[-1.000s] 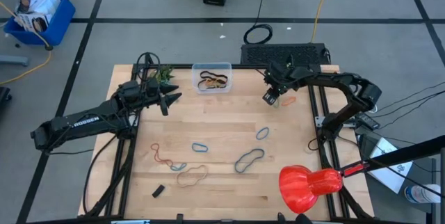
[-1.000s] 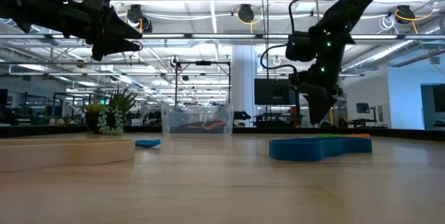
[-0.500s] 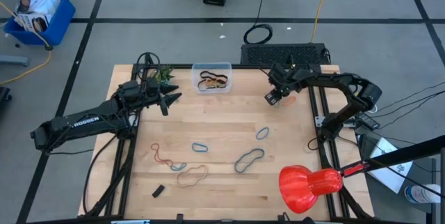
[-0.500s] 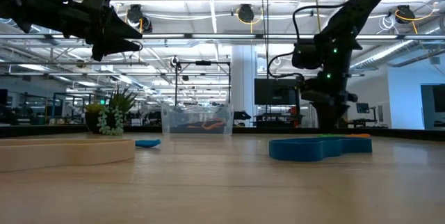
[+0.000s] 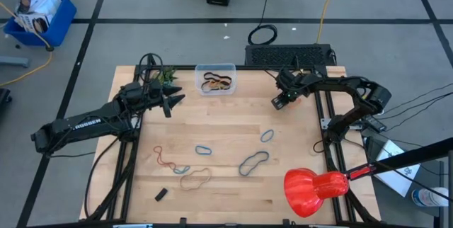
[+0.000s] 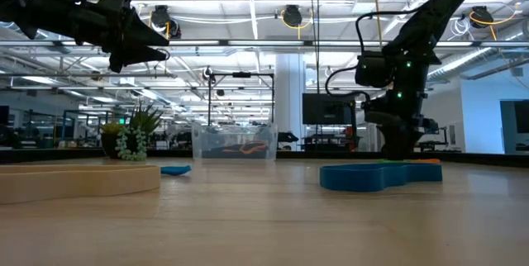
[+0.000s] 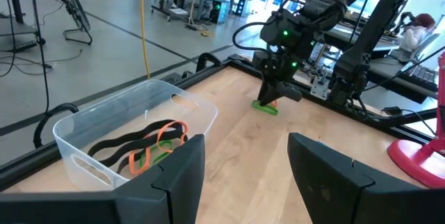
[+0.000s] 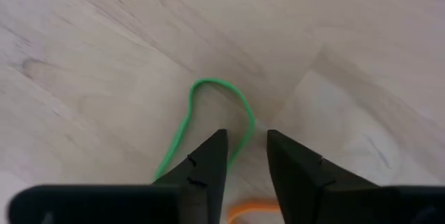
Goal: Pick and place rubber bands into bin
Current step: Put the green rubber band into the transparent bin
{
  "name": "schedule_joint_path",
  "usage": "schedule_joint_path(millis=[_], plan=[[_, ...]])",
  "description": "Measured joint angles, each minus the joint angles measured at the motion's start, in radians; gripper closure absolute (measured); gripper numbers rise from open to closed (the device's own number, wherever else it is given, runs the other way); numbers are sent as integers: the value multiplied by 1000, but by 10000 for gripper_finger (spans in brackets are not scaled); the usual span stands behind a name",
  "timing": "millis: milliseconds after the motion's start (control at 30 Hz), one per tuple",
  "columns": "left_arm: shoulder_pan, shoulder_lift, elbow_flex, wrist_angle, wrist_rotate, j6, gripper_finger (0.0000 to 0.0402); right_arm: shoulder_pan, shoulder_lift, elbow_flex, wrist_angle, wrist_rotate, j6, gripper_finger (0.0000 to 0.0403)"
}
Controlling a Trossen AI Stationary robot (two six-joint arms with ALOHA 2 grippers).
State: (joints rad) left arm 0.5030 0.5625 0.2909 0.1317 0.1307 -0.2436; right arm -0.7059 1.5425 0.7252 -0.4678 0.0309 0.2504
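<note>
A green rubber band (image 8: pixel 208 113) lies flat on the wood at the table's far right, with an orange one (image 8: pixel 250 211) beside it. My right gripper (image 8: pixel 247 156) points down over them, open by a narrow gap, and one side of the green loop runs into that gap. The clear bin (image 5: pixel 216 78) stands at the far edge and holds black, orange and green bands (image 7: pixel 142 147). My left gripper (image 5: pixel 168 100) waits open above the far left, clear of everything. More rubber bands (image 5: pixel 253 162) lie on the table's near half. My right gripper comes at the green band from above, pointing down, with one finger (image 8: pixel 208 161) on each side of the loop's one strand (image 8: pixel 245 132). The band lies flat on the table. I cannot tell whether the fingers touch it.
A small plant (image 5: pixel 166 77) stands left of the bin. A black block (image 5: pixel 161 194) lies near the front left, and a red stand (image 5: pixel 315 189) at the front right. Blue (image 5: pixel 267 136), red (image 5: pixel 164 157) and tan (image 5: pixel 195 179) bands are scattered between. A blue crate (image 5: pixel 39 15) sits on the floor.
My right gripper has come down toward the green band at the table's far right, shifting a little toward the right edge and rolling slightly about its own axis. The bands and the bin have stayed where they were.
</note>
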Motion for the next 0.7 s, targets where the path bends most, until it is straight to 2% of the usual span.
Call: schedule_joint_path(millis=[300,700], plan=[[0,0,0,0,0,0,188,0,1,-2,42,-8,-1,396],[0,0,0,0,-1,0,188,0,-33,-7,100,-8,-12,402]])
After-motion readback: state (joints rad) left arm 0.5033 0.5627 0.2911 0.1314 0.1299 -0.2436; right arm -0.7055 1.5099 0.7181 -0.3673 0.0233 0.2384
